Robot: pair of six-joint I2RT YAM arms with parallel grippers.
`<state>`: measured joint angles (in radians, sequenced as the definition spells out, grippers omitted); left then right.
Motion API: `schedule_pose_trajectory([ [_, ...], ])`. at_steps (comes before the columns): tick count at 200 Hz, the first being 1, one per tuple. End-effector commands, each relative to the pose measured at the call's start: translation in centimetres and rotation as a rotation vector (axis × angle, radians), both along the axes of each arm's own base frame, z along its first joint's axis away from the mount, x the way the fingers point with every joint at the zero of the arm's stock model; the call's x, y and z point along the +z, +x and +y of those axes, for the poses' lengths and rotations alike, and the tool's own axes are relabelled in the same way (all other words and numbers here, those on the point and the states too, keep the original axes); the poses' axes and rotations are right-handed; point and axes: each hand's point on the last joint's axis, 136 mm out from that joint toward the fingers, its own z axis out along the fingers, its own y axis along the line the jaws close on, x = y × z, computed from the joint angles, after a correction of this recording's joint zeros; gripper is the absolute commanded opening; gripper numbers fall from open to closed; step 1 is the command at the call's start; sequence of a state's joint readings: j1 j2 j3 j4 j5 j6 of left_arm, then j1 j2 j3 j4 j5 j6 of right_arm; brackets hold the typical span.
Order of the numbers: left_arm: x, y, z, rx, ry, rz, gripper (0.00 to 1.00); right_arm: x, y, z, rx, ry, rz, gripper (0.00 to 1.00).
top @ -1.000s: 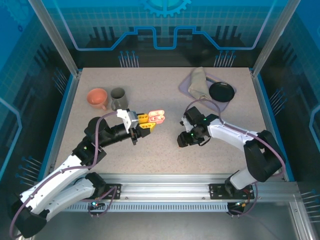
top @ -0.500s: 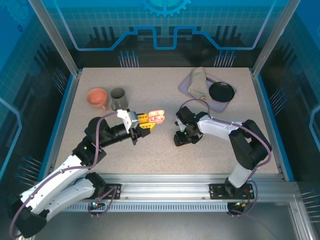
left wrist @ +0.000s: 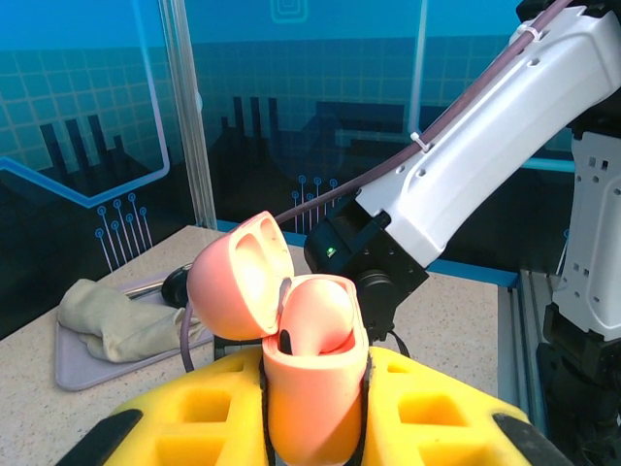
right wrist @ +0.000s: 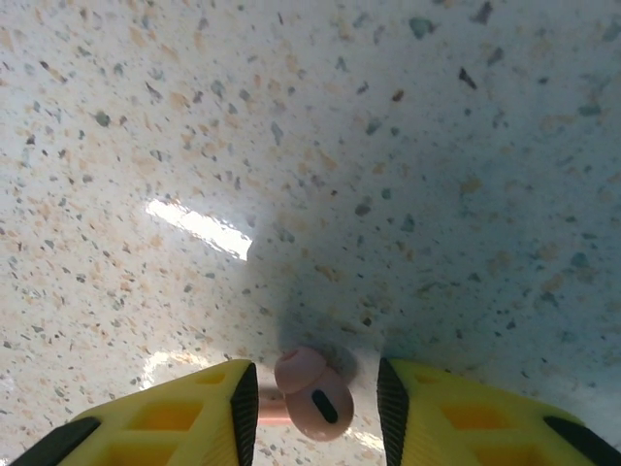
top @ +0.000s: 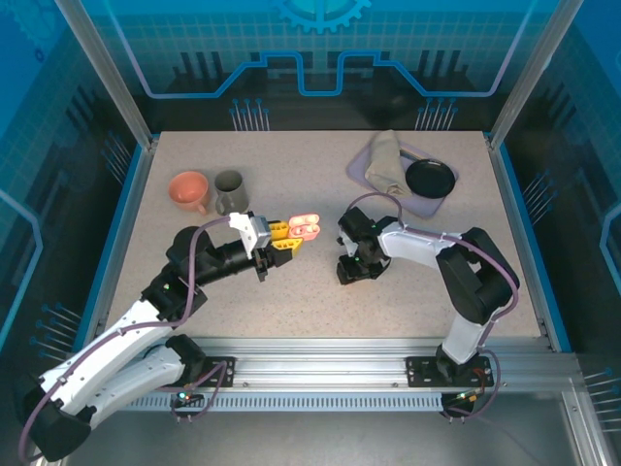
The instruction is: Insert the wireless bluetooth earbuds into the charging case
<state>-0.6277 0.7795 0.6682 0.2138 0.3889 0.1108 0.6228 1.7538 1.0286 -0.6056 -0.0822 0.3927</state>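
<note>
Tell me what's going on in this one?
The left pincer is clamped on a pink case, whose lid is flipped open. The right pincer is down at the table, its fingers on either side of a pink earbud lying there. There is a gap on one side, so the earbud is not yet gripped or in the case.

One table (top: pixel 320 301) carries everything. Two arms stand at its near edge, one left arm (top: pixel 136 325) and one right arm (top: pixel 427 248). There is one pink case (left wrist: pixel 312 364) and two pink earbuds (right wrist: pixel 309 388). Cups number two: one orange cup (top: pixel 189 190) and one grey cup (top: pixel 230 191). There is one tray (top: pixel 358 171), one cloth (top: pixel 386 163) and one black dish (top: pixel 430 178).
</note>
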Motion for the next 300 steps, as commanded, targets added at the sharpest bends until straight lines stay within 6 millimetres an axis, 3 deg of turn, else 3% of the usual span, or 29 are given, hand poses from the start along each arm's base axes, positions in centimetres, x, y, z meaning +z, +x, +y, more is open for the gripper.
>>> schedule_pose_trajectory([
  [1,0.0,0.0,-0.1,0.002,0.007,-0.022,0.00,-0.2,-0.3,0.6,0.011,-0.006,0.021,0.39],
  [196,0.1,0.2,-0.3,0.000,0.017,-0.023,0.00,-1.2,-2.4,0.2,0.091,-0.175,0.076,0.32],
  [300,0.1,0.2,-0.3,0.000,0.016,-0.020,0.00,-0.3,-1.2,0.7,0.066,-0.112,0.014,0.23],
])
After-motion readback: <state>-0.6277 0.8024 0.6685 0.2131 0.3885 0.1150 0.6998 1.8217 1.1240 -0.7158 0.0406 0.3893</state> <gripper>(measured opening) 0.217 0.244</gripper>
